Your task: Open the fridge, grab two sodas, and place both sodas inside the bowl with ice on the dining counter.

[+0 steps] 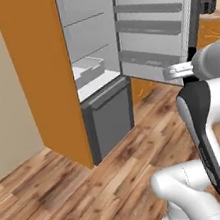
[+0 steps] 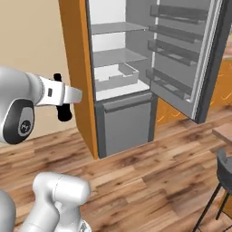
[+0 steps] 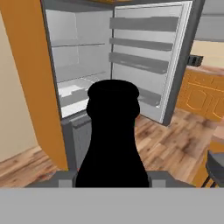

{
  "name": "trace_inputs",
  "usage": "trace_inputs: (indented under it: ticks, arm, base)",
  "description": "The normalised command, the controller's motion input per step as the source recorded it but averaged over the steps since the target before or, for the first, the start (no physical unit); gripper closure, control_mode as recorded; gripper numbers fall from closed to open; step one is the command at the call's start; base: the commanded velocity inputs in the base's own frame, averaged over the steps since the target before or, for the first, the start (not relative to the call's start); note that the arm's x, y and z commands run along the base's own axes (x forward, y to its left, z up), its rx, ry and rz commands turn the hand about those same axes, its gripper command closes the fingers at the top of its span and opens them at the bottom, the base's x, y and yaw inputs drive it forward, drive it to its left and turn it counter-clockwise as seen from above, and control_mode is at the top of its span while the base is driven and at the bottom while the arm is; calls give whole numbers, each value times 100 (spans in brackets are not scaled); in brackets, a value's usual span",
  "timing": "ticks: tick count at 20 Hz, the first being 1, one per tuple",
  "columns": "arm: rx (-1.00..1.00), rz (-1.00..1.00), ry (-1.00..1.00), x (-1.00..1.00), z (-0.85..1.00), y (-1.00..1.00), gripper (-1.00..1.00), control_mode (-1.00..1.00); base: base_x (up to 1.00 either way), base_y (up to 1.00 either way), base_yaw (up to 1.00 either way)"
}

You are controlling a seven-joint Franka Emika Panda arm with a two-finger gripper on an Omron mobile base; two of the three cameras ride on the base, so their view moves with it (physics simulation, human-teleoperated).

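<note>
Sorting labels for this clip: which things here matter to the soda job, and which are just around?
Job:
- fridge, door open
- black bottle, held by the tool

Just around:
- stool
- wall cabinets
- wooden floor

text: none legible | labels: none | brands: none | numbers: none | signs: none

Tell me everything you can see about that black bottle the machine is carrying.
The black bottle is slim and cola-shaped, plain matte black with no label visible, with a flat-topped cap end, a narrower neck and a widening body. In the hand view it stands upright, clamped between the robot's fingers, out in front of the open fridge. In the right base view it hangs dark beneath the hand.
</note>
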Motion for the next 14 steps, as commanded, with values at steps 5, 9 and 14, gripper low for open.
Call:
trace_inputs:
  ticks: [5,9,14]
  arm:
    - [0,0,0,0,0,0,100,100]
    - [0,0,0,0,0,0,100,100]
    - [0,0,0,0,0,0,100,100]
  base:
    - [-11,-16,-64]
    - [4,-32,-64]
    - [35,-34,-58]
